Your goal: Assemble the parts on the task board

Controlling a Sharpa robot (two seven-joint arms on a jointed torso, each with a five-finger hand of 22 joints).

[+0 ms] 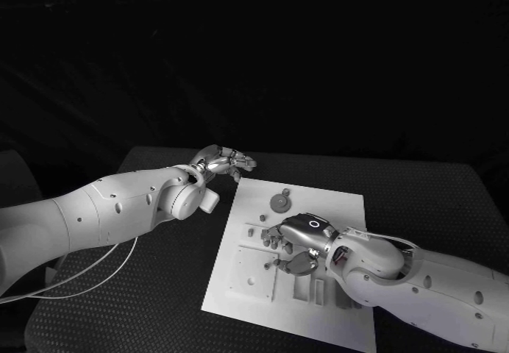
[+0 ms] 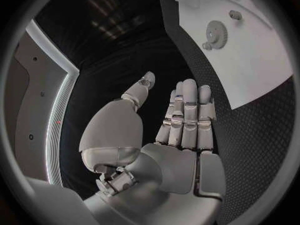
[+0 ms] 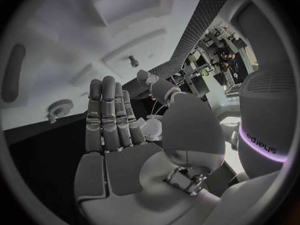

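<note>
The white task board (image 1: 331, 203) lies in the middle of the black table. A grey gear (image 1: 280, 201) rests on its far part, with small parts (image 1: 261, 218) nearer the left edge. My right hand (image 1: 296, 239) hovers low over the board's middle, its fingers (image 3: 107, 114) straight and together and the thumb apart; nothing shows in it. The gear (image 3: 60, 108) and a small peg (image 3: 133, 61) lie beyond its fingertips. My left hand (image 1: 223, 160) is off the board's far left corner, fingers (image 2: 186, 112) stretched flat and empty, with the gear (image 2: 217, 35) off to one side.
Recessed pockets and grey blocks (image 1: 310, 288) fill the board's near half, partly under my right arm (image 1: 424, 283). Cables (image 1: 95, 276) hang below my left arm. Black table (image 1: 424, 191) lies bare to the right of the board.
</note>
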